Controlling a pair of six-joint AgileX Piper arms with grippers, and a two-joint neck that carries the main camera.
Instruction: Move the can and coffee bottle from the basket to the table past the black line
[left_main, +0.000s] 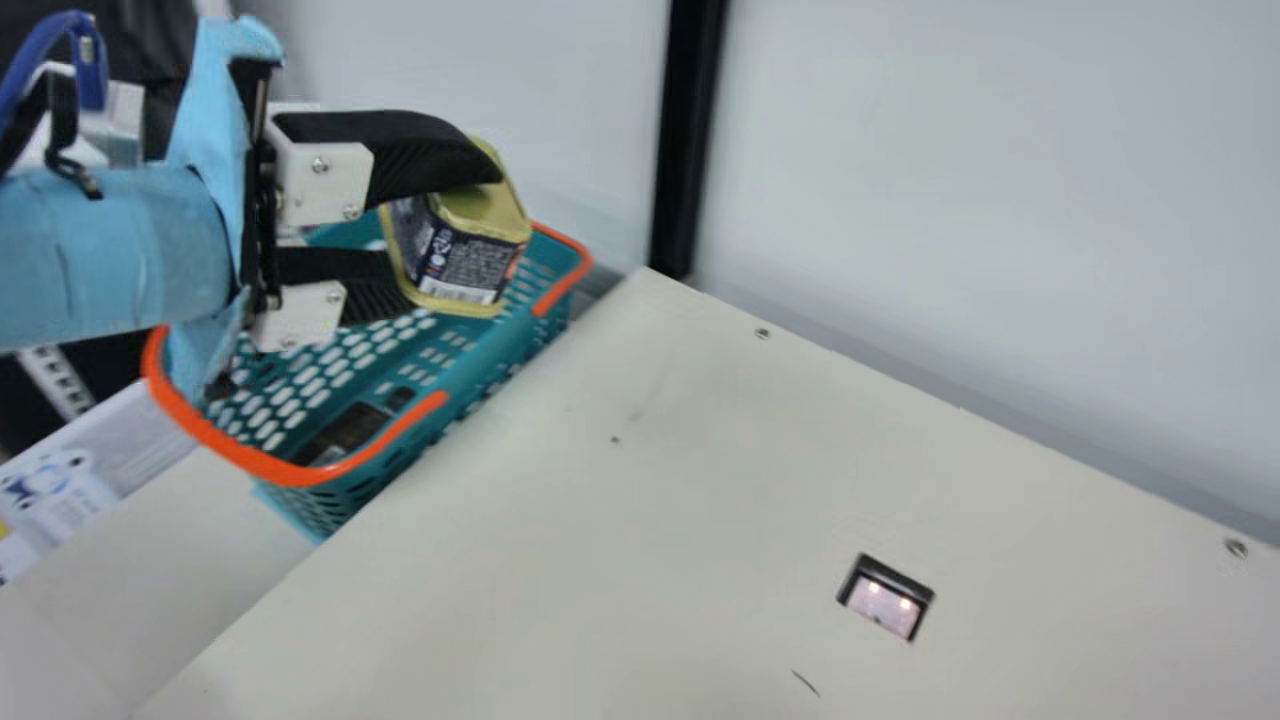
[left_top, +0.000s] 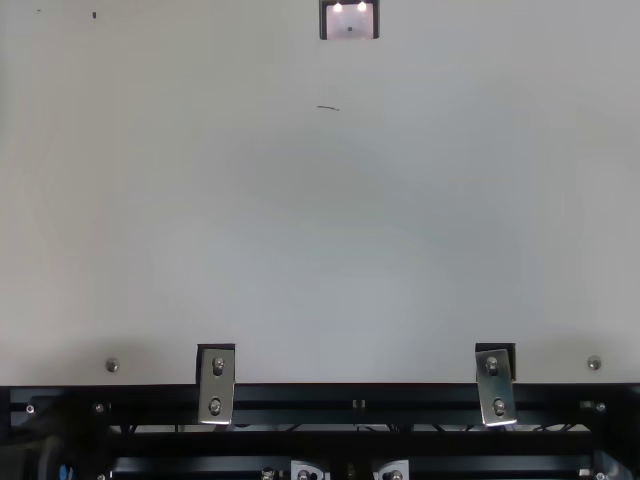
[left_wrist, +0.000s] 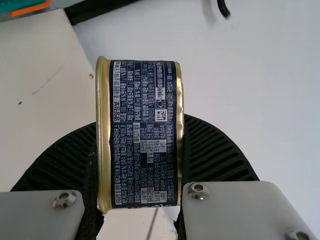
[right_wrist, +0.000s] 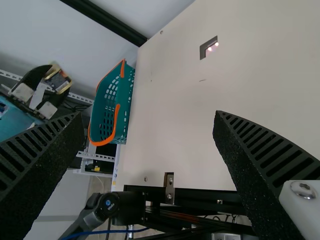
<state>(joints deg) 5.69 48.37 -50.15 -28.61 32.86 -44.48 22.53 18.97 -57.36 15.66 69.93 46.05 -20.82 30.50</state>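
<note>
basket (left_main: 290, 472) left of table (left_main: 600, 560), can (left_main: 468, 265) in left gripper (left_main: 448, 238)

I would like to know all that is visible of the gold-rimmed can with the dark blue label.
The gold-rimmed can with the dark blue label looks like metal, with rounded corners and a gold end face. Dense pale print and a small square code mark the label. It is tilted in the air, gripped between the black ribbed fingers of the left tool, and apart from the orange-rimmed teal basket.

1 squarish, gold-rimmed can (left_main: 465, 258) with a dark printed label sits tilted in the left pincer (left_main: 450, 238), apart from the basket (left_main: 235, 452).
</note>
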